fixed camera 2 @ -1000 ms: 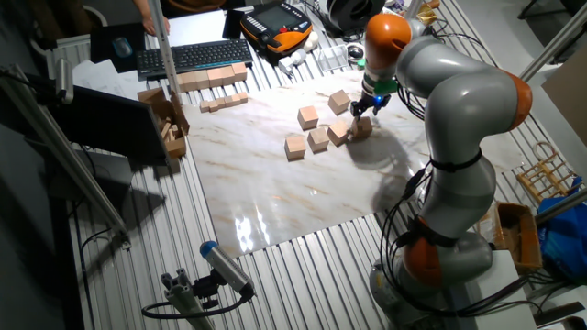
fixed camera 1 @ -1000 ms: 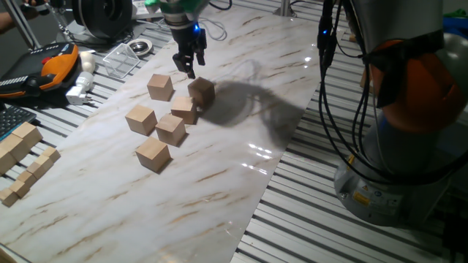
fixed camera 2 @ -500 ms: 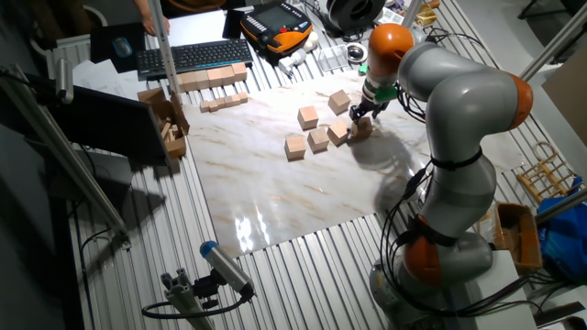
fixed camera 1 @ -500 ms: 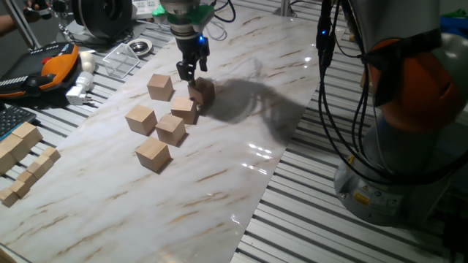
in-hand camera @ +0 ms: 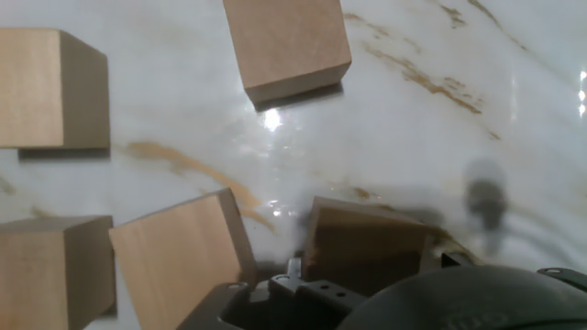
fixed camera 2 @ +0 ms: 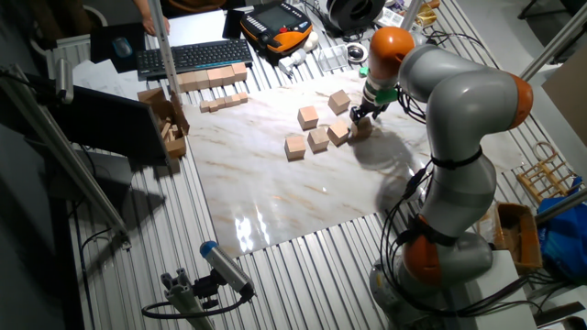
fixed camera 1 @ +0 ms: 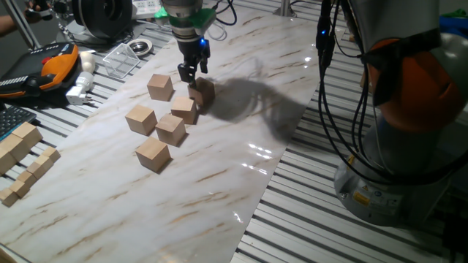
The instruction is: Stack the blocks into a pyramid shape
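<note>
Hand view shows one block [in-hand camera: 367, 243] directly under the gripper, another [in-hand camera: 183, 257] close at 9 o'clock — contact unclear. One fixed view places the gripper [fixed camera 1: 190, 71] above the cluster's far block [fixed camera 1: 202, 92]; the fingers are open.

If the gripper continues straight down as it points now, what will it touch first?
Most likely the block directly under the gripper; it hangs just above that cube. Depth is unclear.
</note>
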{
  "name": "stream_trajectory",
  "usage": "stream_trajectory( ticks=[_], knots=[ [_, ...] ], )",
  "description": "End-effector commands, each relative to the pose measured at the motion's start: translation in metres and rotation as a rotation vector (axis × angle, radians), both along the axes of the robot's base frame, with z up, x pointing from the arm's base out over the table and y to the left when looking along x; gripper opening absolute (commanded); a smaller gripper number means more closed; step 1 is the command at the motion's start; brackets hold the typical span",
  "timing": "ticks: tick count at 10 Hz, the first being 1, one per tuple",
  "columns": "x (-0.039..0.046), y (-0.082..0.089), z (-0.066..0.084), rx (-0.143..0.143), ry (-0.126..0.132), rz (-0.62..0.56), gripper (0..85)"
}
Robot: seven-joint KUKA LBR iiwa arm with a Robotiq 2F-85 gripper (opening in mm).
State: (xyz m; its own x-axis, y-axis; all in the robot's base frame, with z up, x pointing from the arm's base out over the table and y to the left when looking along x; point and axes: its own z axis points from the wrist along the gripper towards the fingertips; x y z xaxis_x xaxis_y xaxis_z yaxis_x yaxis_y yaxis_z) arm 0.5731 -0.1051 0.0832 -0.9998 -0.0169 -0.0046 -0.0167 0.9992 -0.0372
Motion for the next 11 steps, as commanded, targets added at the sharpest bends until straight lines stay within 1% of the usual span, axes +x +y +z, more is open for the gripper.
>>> stream_trajectory(
  ticks=[1, 3, 5, 7, 8, 9, 11],
  knots=[
    [-0.0001, -0.0007, -0.0024, 0.003, -0.001, 0.001, 68.0],
    [-0.0003, -0.0003, -0.0044, 0.007, -0.005, -0.002, 68.0],
    [-0.0009, -0.0013, -0.0058, 0.005, -0.016, -0.013, 68.0],
    [-0.0027, -0.0023, -0.0106, 0.015, -0.028, -0.026, 68.0],
    [-0.0027, -0.0023, -0.0109, 0.018, -0.028, -0.034, 68.0],
    [-0.0024, -0.0016, -0.0107, 0.027, -0.027, -0.042, 68.0],
    [-0.0025, 0.0008, -0.0116, 0.026, -0.034, -0.06, 68.0]
  ],
)
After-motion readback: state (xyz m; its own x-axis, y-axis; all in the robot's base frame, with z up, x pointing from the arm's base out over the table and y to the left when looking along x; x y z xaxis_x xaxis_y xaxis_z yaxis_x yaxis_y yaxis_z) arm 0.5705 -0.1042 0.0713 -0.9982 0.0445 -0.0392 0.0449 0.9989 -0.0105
